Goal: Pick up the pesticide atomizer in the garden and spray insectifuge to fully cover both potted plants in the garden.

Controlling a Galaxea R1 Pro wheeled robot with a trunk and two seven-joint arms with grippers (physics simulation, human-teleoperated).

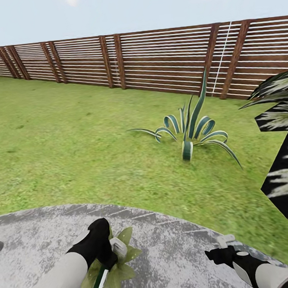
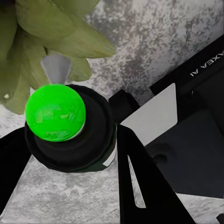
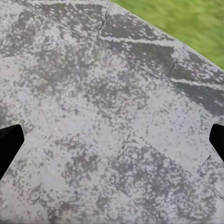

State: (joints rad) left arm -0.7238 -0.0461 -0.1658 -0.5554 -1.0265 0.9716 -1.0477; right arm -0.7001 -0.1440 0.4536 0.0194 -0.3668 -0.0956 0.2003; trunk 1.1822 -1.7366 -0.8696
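1. Three views, head first: left gripper [image 1: 110, 255] sits low at near left over the stone paving [image 1: 169, 246], clamped on the pesticide atomizer [image 1: 102, 275], a dark green bottle with a white label and a grey nozzle. Directly below and around it is one potted plant [image 1: 121, 267], a low rosette of pale green leaves on the slabs. Right gripper [image 1: 226, 248] hovers at near right over bare paving, holding nothing. Grass lawn [image 1: 75, 145] runs out to the slat fence [image 1: 155, 61]; an agave [image 1: 191, 134] stands mid-right and a dark palm [image 1: 283, 150] cuts in at far right. Neither is a target. I can't spot the second rosette.

2. Left wrist: black fingers [image 2: 140, 186] closed around the atomizer's dark body [image 2: 88, 144], bright green cap [image 2: 56, 112] facing the camera, grey nozzle tip [image 2: 57, 67] pointing at the plant's leaves [image 2: 60, 37]. Grip looks solid and centred.

3. Right wrist: fingertips [image 3: 9, 144] wide apart at the frame edges, speckled slabs between them, grass strip [image 3: 186, 28] at the far corner.

4. Judgement: spraying step on plant one. Keep the nozzle aimed at the rosette centre, sweep across all leaves, hold the bottle steady, don't tilt it off target. Keep the right arm parked clear.
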